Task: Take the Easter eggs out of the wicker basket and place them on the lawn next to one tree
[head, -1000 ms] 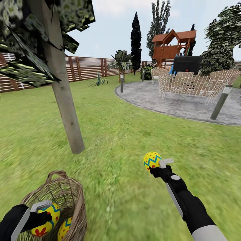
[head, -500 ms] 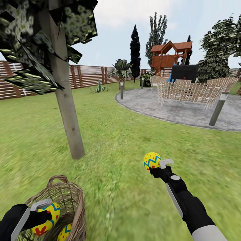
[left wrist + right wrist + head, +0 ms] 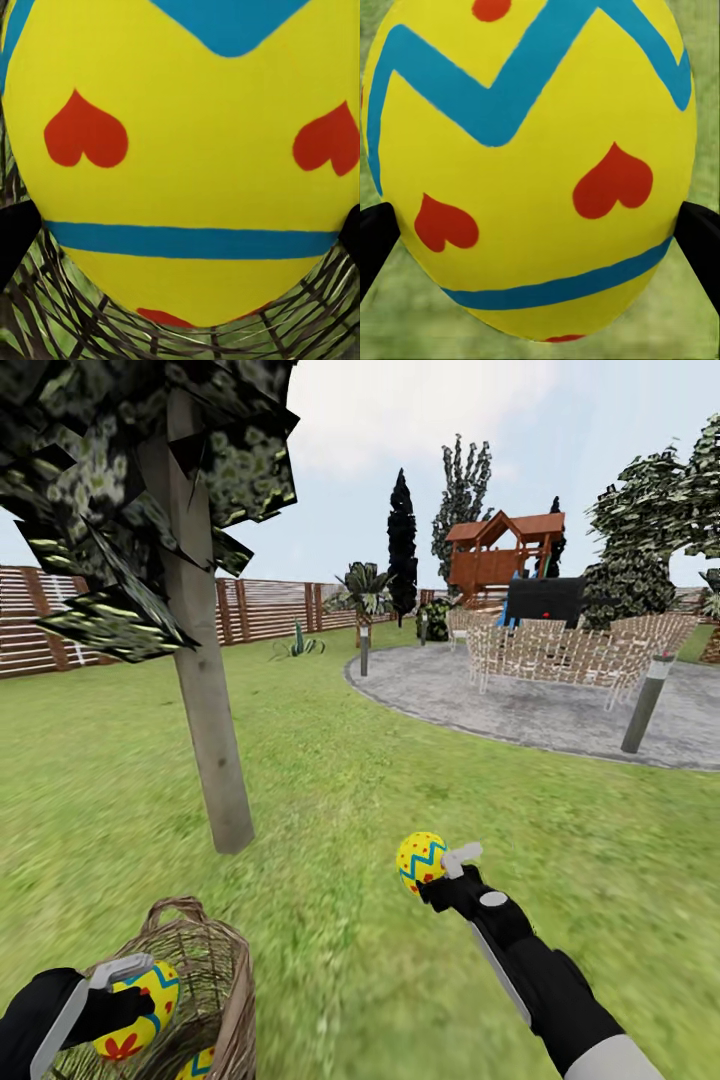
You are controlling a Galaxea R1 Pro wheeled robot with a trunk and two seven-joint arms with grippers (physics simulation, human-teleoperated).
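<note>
The right claw (image 3: 436, 868) is clamped on a yellow egg (image 3: 420, 860) with a blue zigzag, held above the lawn (image 3: 340, 780); the tree (image 3: 212, 740) stands ahead and to its left, well apart. In the right wrist view that egg (image 3: 529, 169) sits between dark fingers (image 3: 375, 244) with blurred grass behind. The left claw (image 3: 125, 1000) grips a second egg (image 3: 135, 1010) over the basket (image 3: 225, 980), whose rim lies just beside it. The left wrist view shows this egg (image 3: 187, 150), marked with red hearts, above woven wicker (image 3: 67, 322). A third egg (image 3: 200, 1064) lies in the basket, just right of the left claw. Far beyond the right claw are a paved circle (image 3: 540, 710), pale woven chairs (image 3: 560, 650) and a fence (image 3: 260, 612).
</note>
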